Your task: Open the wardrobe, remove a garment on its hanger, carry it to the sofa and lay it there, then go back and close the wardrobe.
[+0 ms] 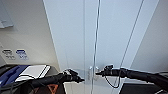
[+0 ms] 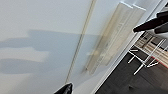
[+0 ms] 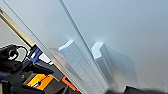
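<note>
The dark floor (image 2: 117, 82) bears white wire chair legs (image 2: 142, 60).

One wardrobe (image 1: 110, 37), two doors, two handles (image 1: 93, 72), two hands.

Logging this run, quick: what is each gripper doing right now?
Left gripper: beside the wardrobe handles, holding nothing; open or closed cannot be told.
Right gripper: at the handles; its grip cannot be told.

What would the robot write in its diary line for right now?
stage: at wardrobe | doors: closed | handles: untouched | left gripper: left of handles | right gripper: right of handles
</note>
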